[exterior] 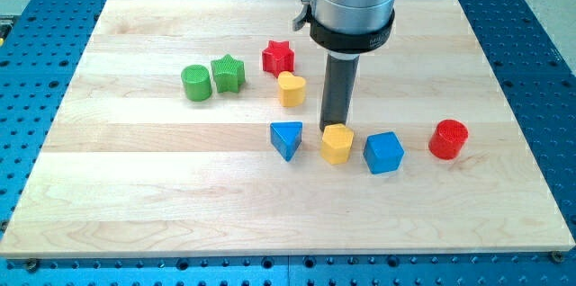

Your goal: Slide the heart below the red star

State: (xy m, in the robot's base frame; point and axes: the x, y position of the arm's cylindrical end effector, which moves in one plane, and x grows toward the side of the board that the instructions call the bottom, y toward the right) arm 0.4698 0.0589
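A yellow heart [291,89] lies just below and slightly right of the red star [278,57], nearly touching it. My tip [336,129] is to the right of and below the heart, resting right at the top edge of a yellow hexagon block [337,145]. The rod hangs from a large grey cylinder at the view's top.
A green cylinder [196,83] and a green star [228,74] sit left of the red star. A blue triangle [287,139], a blue cube [383,152] and a red cylinder [448,139] lie in a row with the yellow hexagon. The wooden board [135,196] lies on a blue perforated table.
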